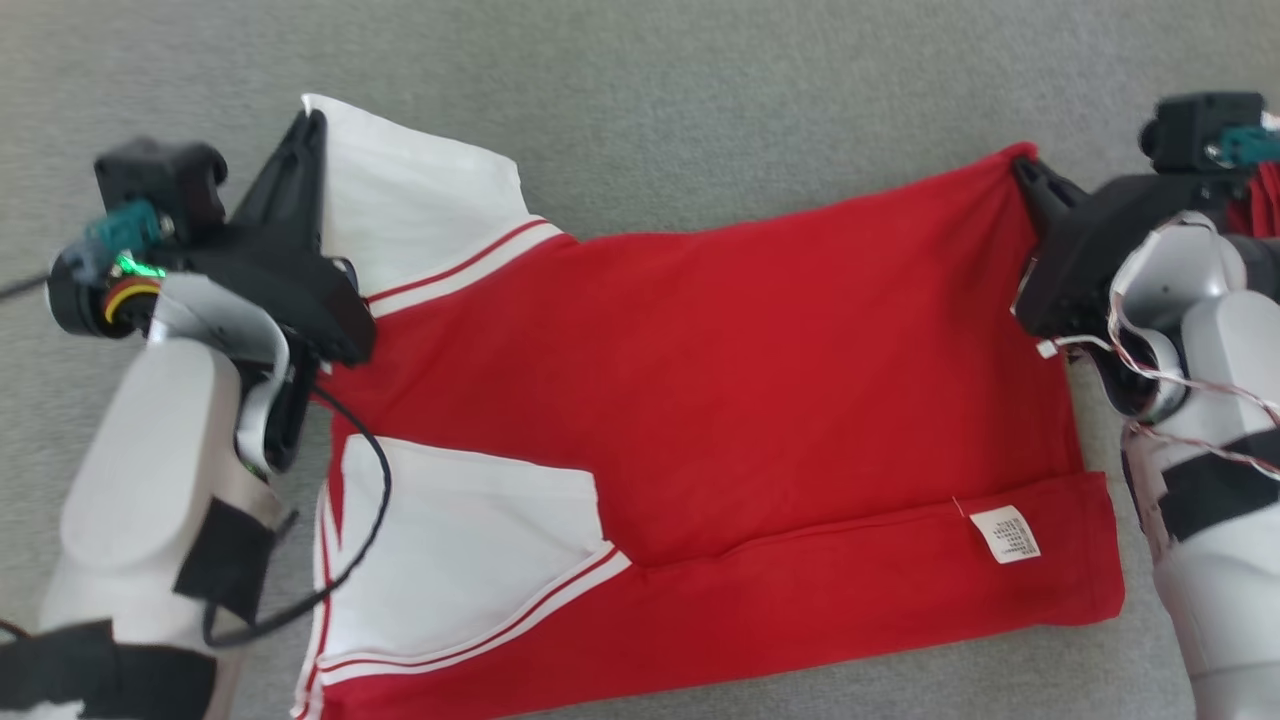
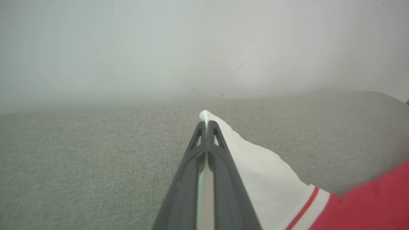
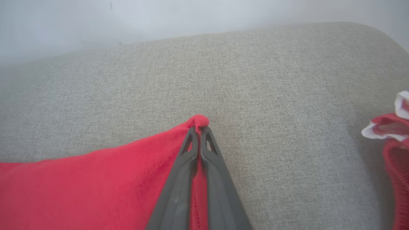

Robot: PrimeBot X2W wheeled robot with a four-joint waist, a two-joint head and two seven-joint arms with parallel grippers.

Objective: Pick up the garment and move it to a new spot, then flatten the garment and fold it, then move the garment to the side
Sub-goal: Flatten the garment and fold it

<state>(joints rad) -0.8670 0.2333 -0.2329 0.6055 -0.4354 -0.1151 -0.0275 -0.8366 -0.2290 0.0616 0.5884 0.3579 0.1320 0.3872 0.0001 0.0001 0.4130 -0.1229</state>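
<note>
The garment [image 1: 700, 370] is a red shirt with white sleeves and red-striped trim, spread on a grey fabric surface with its near strip folded over and a white label [image 1: 1005, 533] showing. My left gripper [image 1: 312, 118] is shut on the tip of the far white sleeve [image 2: 255, 159], pinched between the two dark fingers [image 2: 220, 159]. My right gripper [image 1: 1022, 165] is shut on the far red hem corner [image 3: 199, 120], which bunches just past the fingertips [image 3: 209, 143]. Both grips are at the garment's far edge, one at each end.
Grey fabric surface [image 1: 700, 120] extends beyond the garment's far edge. A second red and white piece of cloth [image 3: 391, 134] lies to the right of my right gripper, also seen behind the right wrist [image 1: 1265, 195]. A pale wall rises behind the surface.
</note>
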